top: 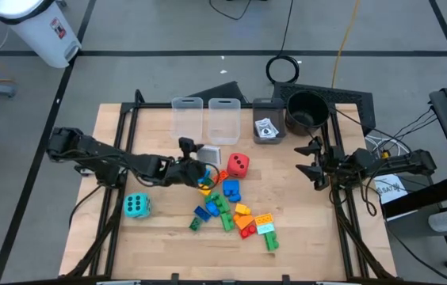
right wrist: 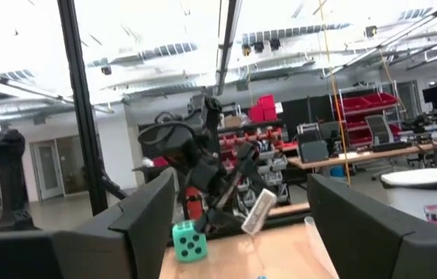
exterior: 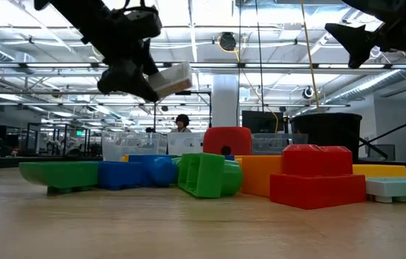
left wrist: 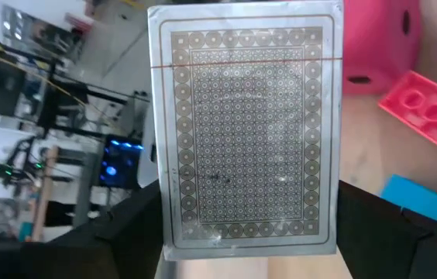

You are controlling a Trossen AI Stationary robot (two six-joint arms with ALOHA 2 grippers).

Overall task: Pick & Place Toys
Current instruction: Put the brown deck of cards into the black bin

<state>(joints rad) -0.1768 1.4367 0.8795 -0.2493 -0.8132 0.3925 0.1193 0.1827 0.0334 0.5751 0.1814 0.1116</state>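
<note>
Now L jaws point(top: 200, 158) grip card pack point(top: 210, 154) above bricks point(top: 227, 207), nr red die point(top: 238, 165).

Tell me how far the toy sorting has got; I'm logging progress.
Done: some small white cards lie in the dark grey plastic bin. In hand: the left gripper holds a patterned card pack above the table. Left: the red foam die, the teal foam die and the coloured plastic bricks. The right gripper waits empty.
</note>
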